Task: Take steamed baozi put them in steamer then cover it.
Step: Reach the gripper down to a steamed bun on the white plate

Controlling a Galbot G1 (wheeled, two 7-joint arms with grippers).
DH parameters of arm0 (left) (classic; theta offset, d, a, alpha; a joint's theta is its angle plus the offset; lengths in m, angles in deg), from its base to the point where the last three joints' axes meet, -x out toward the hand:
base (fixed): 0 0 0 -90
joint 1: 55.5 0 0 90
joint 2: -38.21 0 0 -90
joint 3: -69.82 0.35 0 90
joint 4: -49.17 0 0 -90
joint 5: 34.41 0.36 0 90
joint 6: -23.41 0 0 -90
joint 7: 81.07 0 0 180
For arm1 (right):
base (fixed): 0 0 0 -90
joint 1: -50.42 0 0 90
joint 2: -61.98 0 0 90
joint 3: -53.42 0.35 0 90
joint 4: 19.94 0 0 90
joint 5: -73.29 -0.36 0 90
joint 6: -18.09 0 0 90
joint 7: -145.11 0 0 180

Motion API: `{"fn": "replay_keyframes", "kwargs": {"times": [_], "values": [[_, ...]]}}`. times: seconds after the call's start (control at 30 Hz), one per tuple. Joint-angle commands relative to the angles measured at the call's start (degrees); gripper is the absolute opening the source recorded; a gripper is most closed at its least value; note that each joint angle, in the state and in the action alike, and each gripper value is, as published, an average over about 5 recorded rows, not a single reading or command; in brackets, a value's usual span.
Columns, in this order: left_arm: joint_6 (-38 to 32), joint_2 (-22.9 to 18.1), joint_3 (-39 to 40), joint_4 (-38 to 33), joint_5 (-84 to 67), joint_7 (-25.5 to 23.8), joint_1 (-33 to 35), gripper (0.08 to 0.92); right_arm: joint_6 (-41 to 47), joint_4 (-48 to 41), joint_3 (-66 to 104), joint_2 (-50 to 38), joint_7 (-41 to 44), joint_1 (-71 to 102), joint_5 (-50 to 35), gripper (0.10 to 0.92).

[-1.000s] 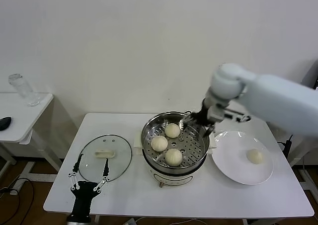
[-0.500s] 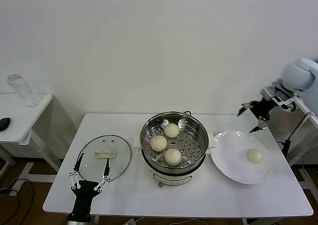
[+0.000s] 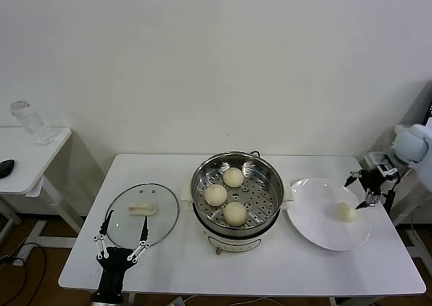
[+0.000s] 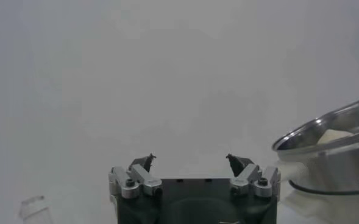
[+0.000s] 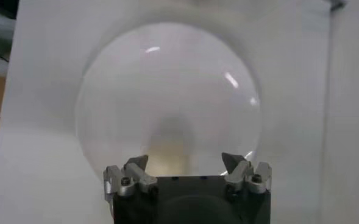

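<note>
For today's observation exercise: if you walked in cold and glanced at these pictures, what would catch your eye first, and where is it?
The shiny steamer at the middle of the white table, with three steamed baozi on its perforated floor, draws the eye first. To its right, a white plate holds one last bun, with the open right gripper just above it. On the left lies the cover, the open left gripper at its near edge.
</note>
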Motion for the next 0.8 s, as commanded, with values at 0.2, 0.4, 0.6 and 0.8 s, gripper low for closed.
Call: {"fn": "replay_keyframes", "kwargs": {"times": [0.2,0.4,0.6,0.8], "values": [[-0.24,0.00,-0.10,0.41,0.33,0.08,-0.01,0.823,2.00,-4.23,4.54,2.06,-5.21,7.70,2.21,0.823],[-0.29,-0.09,-0.12,0.45,0.31,0.08,0.03,0.823,1.85,-5.46,5.44,2.65,-5.86,8.24,3.15,0.823],[-0.18,-0.16,-0.16,0.32,0.18,0.09,0.12,0.823,1.89,-5.69,5.78,3.10,-6.09,8.63,3.60,0.785],[-0.16,-0.13,-0.57,0.07,0.07,0.18,0.15,0.823,1.73,-6.66,5.99,3.90,-6.32,8.63,3.94,0.685]]}}
